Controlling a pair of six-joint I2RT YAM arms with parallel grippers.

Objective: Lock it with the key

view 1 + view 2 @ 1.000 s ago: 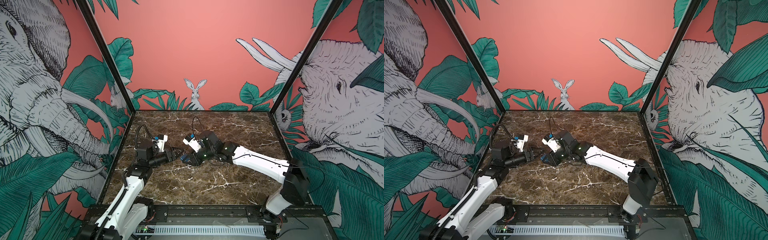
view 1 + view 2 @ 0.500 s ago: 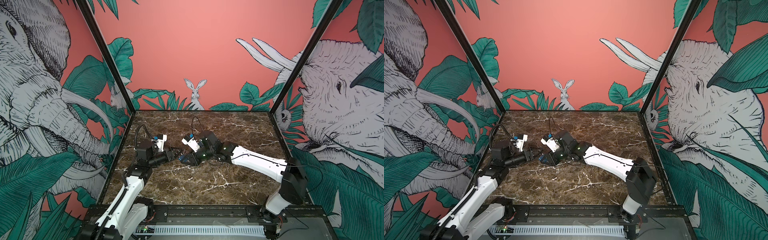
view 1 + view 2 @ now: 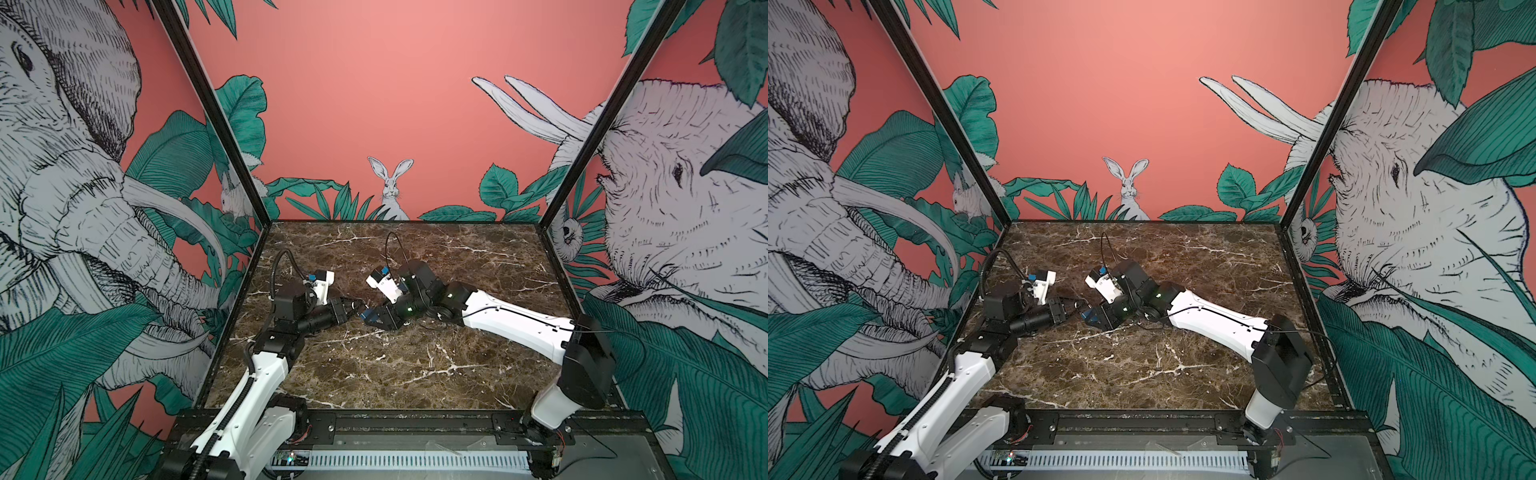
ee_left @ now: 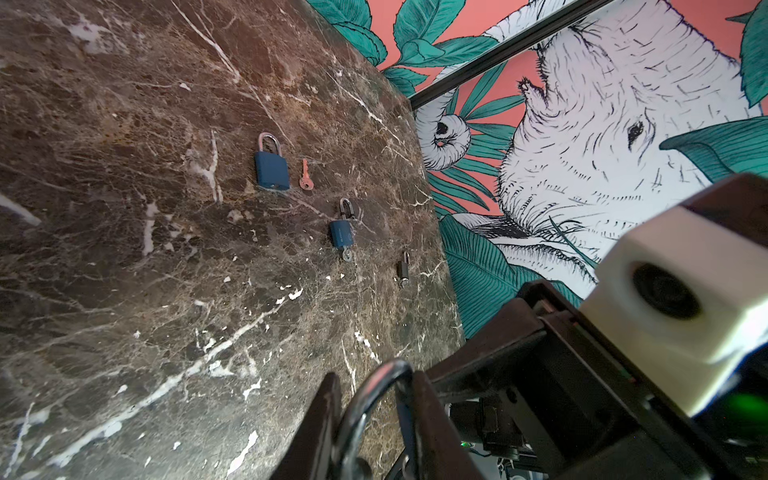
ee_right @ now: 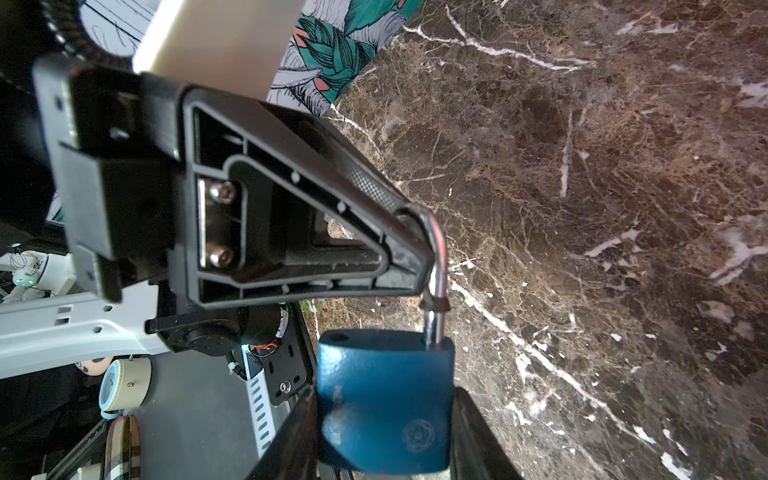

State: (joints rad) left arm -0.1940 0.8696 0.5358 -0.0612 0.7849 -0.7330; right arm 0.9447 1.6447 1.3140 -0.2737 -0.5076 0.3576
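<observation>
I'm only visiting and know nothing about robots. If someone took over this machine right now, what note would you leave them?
Right gripper: shut on the blue body of the held padlock.
Left gripper: fingers stand either side of the shackle; I cannot tell if it is clamped.
The shackle is open, with one leg out of the body.
On the marble table: a larger blue padlock with a reddish key beside it, a small blue padlock and a small dark item.
Done: padlock picked up.
Left: probably press the shackle home and lock it; no key shows in the held padlock.
</observation>
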